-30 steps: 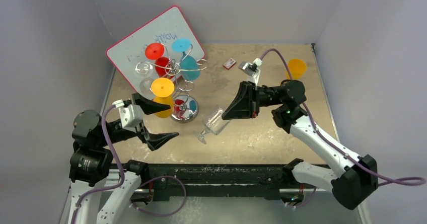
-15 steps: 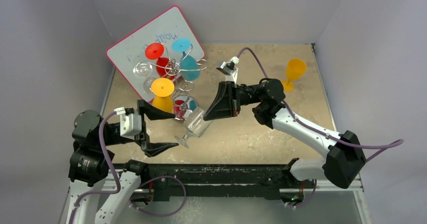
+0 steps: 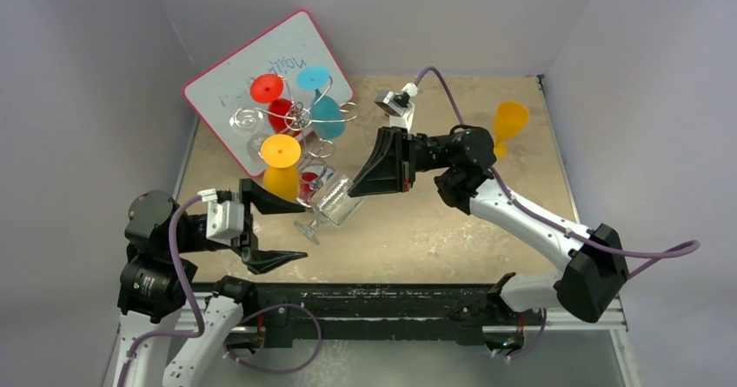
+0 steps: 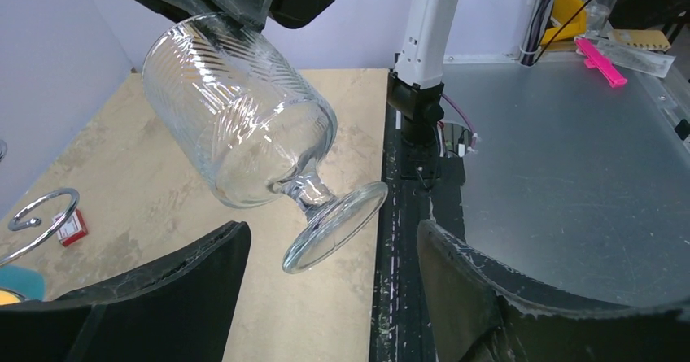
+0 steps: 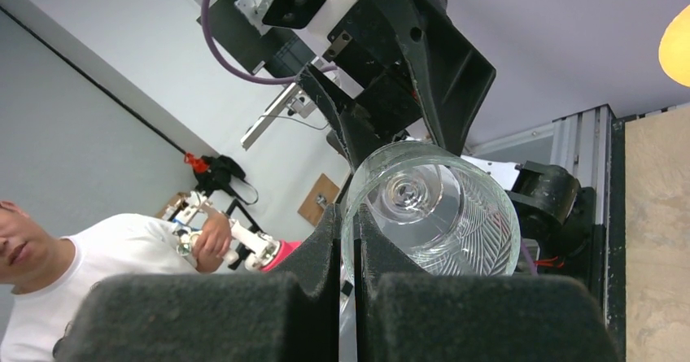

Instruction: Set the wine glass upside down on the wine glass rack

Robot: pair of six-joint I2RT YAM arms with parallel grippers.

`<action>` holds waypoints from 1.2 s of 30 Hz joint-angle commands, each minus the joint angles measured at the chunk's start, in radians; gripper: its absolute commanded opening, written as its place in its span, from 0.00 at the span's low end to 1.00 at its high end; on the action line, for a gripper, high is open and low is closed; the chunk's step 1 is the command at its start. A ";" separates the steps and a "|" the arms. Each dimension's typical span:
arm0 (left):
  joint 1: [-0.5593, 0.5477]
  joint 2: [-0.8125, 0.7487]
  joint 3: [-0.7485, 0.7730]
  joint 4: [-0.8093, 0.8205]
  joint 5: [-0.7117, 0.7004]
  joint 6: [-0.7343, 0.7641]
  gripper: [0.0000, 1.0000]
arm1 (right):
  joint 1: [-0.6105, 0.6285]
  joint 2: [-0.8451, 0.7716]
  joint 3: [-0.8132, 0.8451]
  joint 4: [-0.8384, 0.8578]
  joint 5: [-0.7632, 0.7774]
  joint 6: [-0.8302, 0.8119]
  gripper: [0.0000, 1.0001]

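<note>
Right gripper (image 3: 355, 191) (clamping wine glass (image 3: 335, 201) rim) brought it nearer the gaping left gripper (image 3: 302, 230).

Even, soft light; bright glints on the wine glass (image 4: 236, 126).

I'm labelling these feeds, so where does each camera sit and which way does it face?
Top external: above, behind the bases, looking down at the table; both arms, left hand, right hand.
Left wrist: on the left arm, looking out between its open fingers at the wine glass.
Right wrist: on the right arm, looking along its shut fingers toward the left hand.
Shared: all show the wine glass.
</note>
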 commanded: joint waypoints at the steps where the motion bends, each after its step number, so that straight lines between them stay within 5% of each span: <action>1: -0.008 0.005 0.018 0.033 0.037 0.014 0.72 | 0.011 0.001 0.066 0.071 0.034 -0.007 0.00; 5: -0.008 0.003 0.022 0.028 0.006 0.020 0.38 | 0.020 0.019 0.075 0.086 0.031 0.003 0.00; 10: -0.009 0.008 0.020 0.020 0.021 0.023 0.36 | 0.028 0.036 0.086 0.123 0.024 0.027 0.00; 17: -0.009 0.016 0.026 0.028 0.036 0.017 0.11 | 0.029 0.045 0.095 0.147 0.015 0.040 0.00; 25: -0.010 0.034 0.044 0.028 0.066 0.017 0.27 | 0.029 0.051 0.128 0.157 -0.004 0.066 0.00; 36: -0.011 0.044 0.054 0.027 0.094 0.036 0.26 | 0.036 0.087 0.154 0.190 0.003 0.104 0.00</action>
